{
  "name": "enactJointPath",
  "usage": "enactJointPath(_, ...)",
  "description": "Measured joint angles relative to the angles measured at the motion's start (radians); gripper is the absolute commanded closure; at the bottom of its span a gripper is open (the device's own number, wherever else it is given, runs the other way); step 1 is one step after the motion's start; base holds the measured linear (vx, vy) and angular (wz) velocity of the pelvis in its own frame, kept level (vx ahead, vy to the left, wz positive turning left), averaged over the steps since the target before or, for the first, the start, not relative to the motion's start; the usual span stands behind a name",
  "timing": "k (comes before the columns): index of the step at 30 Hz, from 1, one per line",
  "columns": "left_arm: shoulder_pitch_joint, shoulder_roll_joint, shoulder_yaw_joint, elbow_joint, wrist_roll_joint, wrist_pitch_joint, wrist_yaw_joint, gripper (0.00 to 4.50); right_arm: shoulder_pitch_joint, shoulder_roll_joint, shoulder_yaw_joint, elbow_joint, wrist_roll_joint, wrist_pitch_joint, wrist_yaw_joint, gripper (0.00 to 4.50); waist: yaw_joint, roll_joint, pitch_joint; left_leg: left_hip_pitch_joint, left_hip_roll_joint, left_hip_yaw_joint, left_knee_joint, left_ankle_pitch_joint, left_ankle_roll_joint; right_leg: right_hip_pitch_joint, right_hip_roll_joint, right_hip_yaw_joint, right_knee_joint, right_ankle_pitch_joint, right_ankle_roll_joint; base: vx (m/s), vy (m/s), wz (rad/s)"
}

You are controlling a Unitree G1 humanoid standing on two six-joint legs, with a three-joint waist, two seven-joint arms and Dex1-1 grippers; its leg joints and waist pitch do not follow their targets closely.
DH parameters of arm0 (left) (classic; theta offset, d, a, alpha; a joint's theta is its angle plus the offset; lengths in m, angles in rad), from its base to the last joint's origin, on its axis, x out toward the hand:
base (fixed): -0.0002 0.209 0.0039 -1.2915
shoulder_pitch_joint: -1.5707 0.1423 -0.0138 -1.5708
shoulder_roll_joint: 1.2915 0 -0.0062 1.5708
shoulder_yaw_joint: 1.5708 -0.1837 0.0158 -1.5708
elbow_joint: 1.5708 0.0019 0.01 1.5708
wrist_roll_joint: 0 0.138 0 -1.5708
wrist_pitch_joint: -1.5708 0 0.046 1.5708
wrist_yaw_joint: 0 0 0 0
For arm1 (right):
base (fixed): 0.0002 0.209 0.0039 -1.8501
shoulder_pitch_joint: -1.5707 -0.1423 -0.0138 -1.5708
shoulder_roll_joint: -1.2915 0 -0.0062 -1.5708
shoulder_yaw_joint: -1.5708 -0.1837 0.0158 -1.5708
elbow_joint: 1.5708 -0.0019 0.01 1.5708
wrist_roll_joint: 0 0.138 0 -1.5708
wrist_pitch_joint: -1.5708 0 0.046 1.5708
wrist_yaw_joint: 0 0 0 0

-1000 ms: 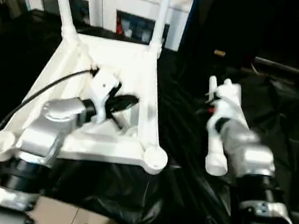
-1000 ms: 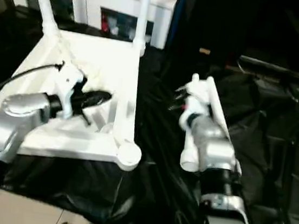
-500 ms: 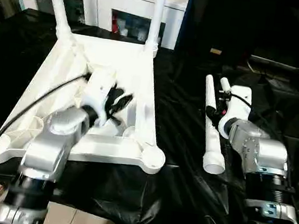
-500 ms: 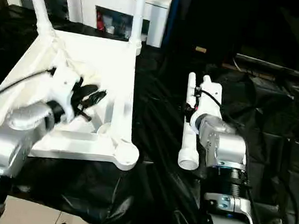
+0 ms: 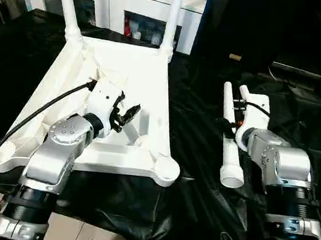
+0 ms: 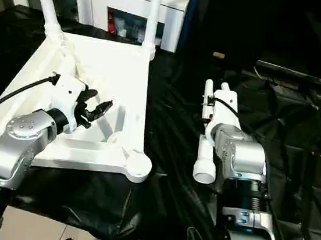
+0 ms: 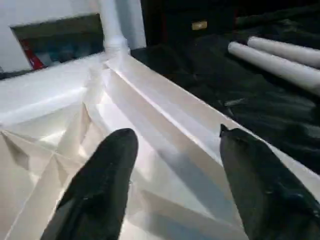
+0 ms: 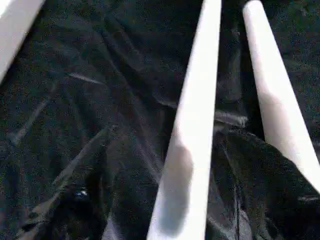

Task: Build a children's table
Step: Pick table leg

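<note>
The children's table top (image 5: 123, 86) is seen upside down on the black-covered worktop (image 5: 197, 206), two legs (image 5: 174, 16) pointing up at its far corners. Two loose legs (image 5: 229, 134) lie right, long axes running near-to-far. The left claw (image 5: 123, 115) is spread, released, over the ribs; the right claw (image 8: 165, 200) is spread either side of one loose leg.

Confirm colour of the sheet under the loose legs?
Black, glossy and wrinkled sheet; right wrist view shows it best.

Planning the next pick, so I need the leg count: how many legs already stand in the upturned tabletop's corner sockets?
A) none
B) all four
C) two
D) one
C: two legs rise from the far corners of the tabletop, while two loose legs lie on the black sheet.
</note>
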Motion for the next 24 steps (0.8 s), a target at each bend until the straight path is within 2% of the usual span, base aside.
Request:
enactJointPath(1,0.0,-0.006,0.0,0.001,0.004,-0.016,0.006,1.34,-0.008,0.001,-0.003,0.017,0.002,0.004,-0.005,0.97,0.0,0.0,0.0,0.0,0.0,0.0,0.0,0.0,0.0,0.0,0.0,0.0,0.0,0.0,0.0,0.0,0.0,0.0)
enactJointPath(4,-0.001,-0.013,-0.006,-0.017,-0.025,0.026,-0.032,1.34,-0.061,0.014,-0.061,0.1,0.029,0.037,-0.024,0.97,0.0,0.0,0.0,0.0,0.0,0.0,0.001,0.0,0.0,0.0,0.0,0.0,0.001,0.002,-0.003,0.0,0.0,0.0)
enactJointPath(6,0.018,0.025,-0.049,-0.084,-0.064,0.066,-0.128,1.34,-0.107,0.019,-0.106,0.184,0.056,0.059,-0.03,0.97,0.0,-0.001,0.0,0.0,0.0,0.0,0.002,0.0,0.0,0.0,0.0,0.0,0.002,0.002,-0.005,0.0,0.0,0.0)
enactJointPath(7,0.036,0.057,-0.074,-0.126,-0.083,0.077,-0.184,1.34,-0.119,0.021,-0.111,0.211,0.061,0.067,-0.03,0.97,-0.002,-0.002,-0.001,0.0,0.0,0.0,0.001,0.0,0.0,0.0,0.0,0.0,0.002,0.002,-0.005,0.0,0.0,0.0)
enactJointPath(9,0.076,0.131,-0.13,-0.2,-0.128,0.106,-0.305,1.34,-0.123,0.021,-0.113,0.258,0.067,0.078,-0.03,0.97,-0.001,-0.002,-0.001,0.0,0.0,0.001,0.002,0.0,0.0,-0.001,0.0,0.0,0.003,0.001,-0.005,0.0,0.0,0.0)
enactJointPath(12,0.091,0.179,-0.154,-0.237,-0.176,0.161,-0.39,1.34,-0.126,0.018,-0.106,0.303,0.064,0.097,-0.026,0.97,0.0,-0.004,0.0,-0.001,0.0,0.002,0.002,0.0,0.0,-0.001,0.0,0.0,0.003,0.001,-0.006,0.0,0.0,0.0)
enactJointPath(19,0.086,0.202,-0.159,-0.307,-0.234,0.234,-0.447,1.34,-0.155,0.008,-0.098,0.405,0.061,0.121,-0.021,0.97,0.0,-0.005,0.0,0.0,0.0,0.001,0.005,0.0,0.0,0.0,0.0,0.0,0.003,0.002,-0.001,0.0,0.0,0.0)
enactJointPath(20,0.083,0.202,-0.159,-0.307,-0.234,0.237,-0.446,1.29,-0.155,0.006,-0.098,0.411,0.059,0.12,-0.02,1.14,0.001,-0.005,0.0,0.0,0.0,0.001,0.005,0.0,0.0,0.0,0.0,0.0,0.003,0.002,-0.001,0.0,0.0,0.0)
enactJointPath(22,0.075,0.203,-0.16,-0.307,-0.234,0.244,-0.447,1.29,-0.157,-0.002,-0.098,0.424,0.055,0.118,-0.02,1.14,0.001,-0.005,0.0,0.0,0.0,0.001,0.006,0.0,0.0,0.001,0.0,0.0,0.003,0.003,-0.001,0.0,0.0,0.0)
enactJointPath(24,0.064,0.208,-0.159,-0.307,-0.234,0.246,-0.45,1.27,-0.158,-0.009,-0.098,0.428,0.054,0.119,-0.02,1.42,0.0,-0.005,0.0,0.0,0.0,0.001,0.006,0.0,-0.001,0.001,0.0,0.0,0.003,0.004,0.0,0.0,0.0,0.0)
